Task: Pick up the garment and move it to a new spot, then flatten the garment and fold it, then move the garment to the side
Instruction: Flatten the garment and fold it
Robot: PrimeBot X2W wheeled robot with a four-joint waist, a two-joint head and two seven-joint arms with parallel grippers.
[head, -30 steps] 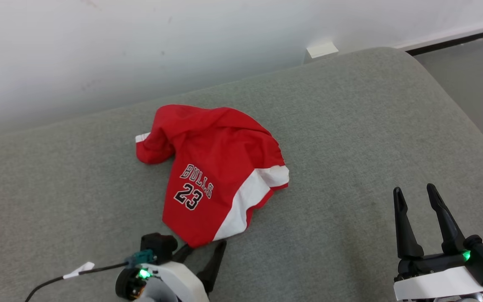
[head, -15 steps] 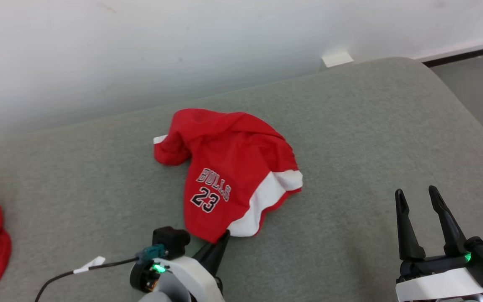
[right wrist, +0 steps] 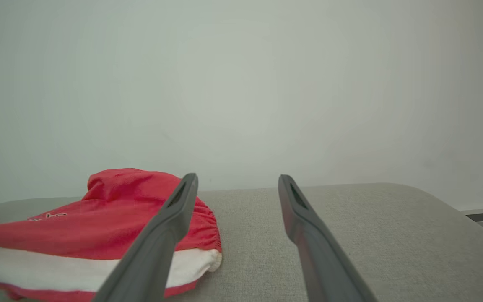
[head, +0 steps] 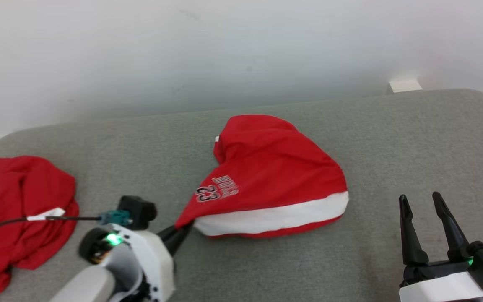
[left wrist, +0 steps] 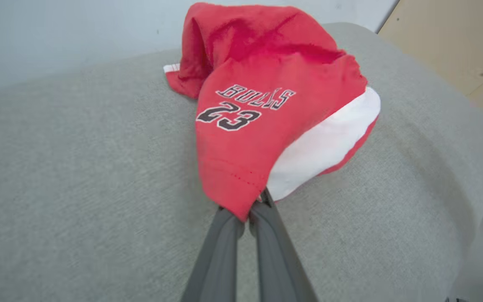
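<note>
Two pincers are sitting closest to you. Your left pincer (head: 184, 226) is pinching the near corner of the red garment (head: 275, 176), its fingers pressed together on the hem, and that corner is tapering to a point. Your right pincer (head: 419, 197) is hovering spread and empty at the lower right, well apart from the cloth. The garment is lying mid-cushion (head: 392, 138), its white band facing you and its "BULLS 23" print near the pinched corner. Another red cloth (head: 19, 197) is lying crumpled at the cushion's left end. Behind everything, a pale wall (head: 224, 50) is bordering the cushion.
</note>
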